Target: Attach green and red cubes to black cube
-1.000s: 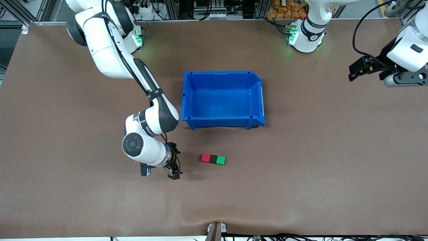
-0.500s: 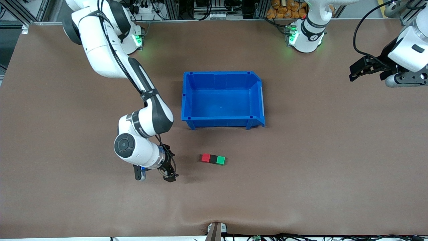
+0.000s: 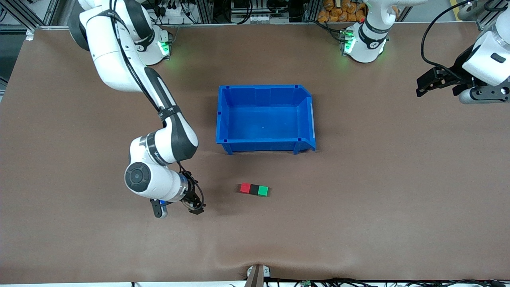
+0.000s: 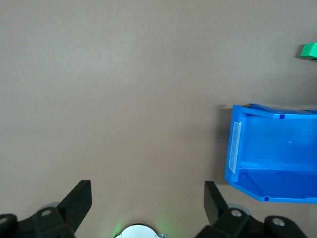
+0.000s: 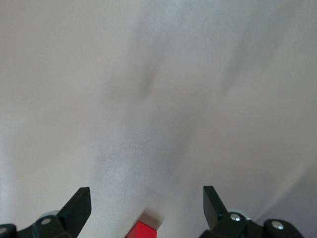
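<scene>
Red cube point(image 3: 244, 187), black cube point(image 3: 254, 189) and green cube point(image 3: 262, 191) lie touching in one row near the table's point(image 3: 358, 223) middle. Right gripper point(image 3: 195, 207), fingers wide and empty, hangs nearest, off the red end. Left gripper point(image 3: 428, 83), also wide, waits by the left-arm end.

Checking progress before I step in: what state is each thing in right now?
Small red cube: on table, touching black cube.
Matte black cube: between both.
Small green cube: touching black cube.
Blue plastic bin: upright, empty.
Right gripper: open, empty, beside cubes.
Left gripper: open, empty, waiting.
</scene>
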Available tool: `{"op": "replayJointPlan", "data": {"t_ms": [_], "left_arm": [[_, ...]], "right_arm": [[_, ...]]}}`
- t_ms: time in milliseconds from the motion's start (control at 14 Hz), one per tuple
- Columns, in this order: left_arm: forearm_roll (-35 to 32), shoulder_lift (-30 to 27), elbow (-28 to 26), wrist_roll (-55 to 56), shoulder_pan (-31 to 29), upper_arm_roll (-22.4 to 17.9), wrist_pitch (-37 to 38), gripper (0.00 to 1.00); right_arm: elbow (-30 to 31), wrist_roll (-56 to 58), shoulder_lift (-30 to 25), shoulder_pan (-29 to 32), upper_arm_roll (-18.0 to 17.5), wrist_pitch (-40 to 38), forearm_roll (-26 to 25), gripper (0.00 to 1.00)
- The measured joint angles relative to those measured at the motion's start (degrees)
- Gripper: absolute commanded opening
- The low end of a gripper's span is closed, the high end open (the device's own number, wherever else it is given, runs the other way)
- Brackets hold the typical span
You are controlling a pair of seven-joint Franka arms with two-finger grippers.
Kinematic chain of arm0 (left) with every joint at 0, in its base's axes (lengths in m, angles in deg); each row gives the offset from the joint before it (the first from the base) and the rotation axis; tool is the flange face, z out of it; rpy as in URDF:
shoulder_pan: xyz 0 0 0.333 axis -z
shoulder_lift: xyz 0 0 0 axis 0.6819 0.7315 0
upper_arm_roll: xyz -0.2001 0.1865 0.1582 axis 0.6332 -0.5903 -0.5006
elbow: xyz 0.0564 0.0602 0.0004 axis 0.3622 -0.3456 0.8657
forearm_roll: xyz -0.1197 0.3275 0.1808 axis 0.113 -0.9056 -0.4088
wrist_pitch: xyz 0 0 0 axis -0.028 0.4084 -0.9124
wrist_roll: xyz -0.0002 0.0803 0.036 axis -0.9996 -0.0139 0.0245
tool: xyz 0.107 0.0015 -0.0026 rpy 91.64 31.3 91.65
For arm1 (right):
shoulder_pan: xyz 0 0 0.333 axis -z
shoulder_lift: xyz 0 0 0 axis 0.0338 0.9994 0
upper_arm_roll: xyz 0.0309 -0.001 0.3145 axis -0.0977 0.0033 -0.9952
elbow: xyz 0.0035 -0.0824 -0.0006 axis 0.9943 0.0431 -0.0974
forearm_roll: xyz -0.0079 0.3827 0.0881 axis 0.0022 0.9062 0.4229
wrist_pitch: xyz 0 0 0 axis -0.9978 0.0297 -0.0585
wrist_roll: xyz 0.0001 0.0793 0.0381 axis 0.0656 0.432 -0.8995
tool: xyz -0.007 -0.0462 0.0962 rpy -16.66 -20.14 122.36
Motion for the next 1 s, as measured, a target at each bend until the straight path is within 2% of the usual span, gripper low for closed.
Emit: {"op": "replayJointPlan", "data": {"t_ms": [571,1000], "left_arm": [[0.0,0.0,1.1,1.1,0.4,0.3,-0.3,1.00],[0.0,1.1,1.5,1.3,0.5,0.3,-0.3,1.00]], "right_arm": [[0.0,14.0,-2.4,3.2,0.0,-9.1,-0.3,1.00],[0.0,18.9,-3.8,4.3,0.0,-11.1,-1.1,1.00]]}}
